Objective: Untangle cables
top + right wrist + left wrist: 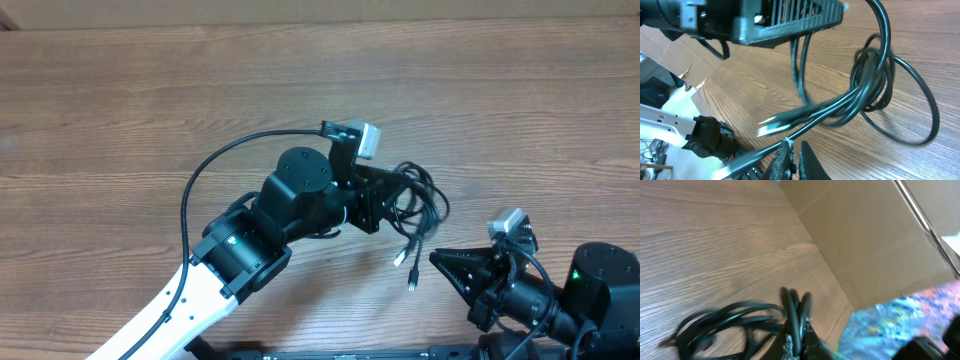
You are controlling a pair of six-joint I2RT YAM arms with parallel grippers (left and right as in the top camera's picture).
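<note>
Between the claws, risk: a tighter knot, from pulling the cables [425, 205] apart with the loops crossed.
Other risk: a slip, from gripping such thin strands.
Left claw [372, 205]: shut tight on the cables, squeezing several strands at once.
Right claw [440, 260]: shut too, just beside the loose plug ends [400, 258] (cannot tell if pinching a strand).
Cables: bunched in a messy loop at the left claw's tip, held up well over the table [150, 90], near the right claw.
</note>
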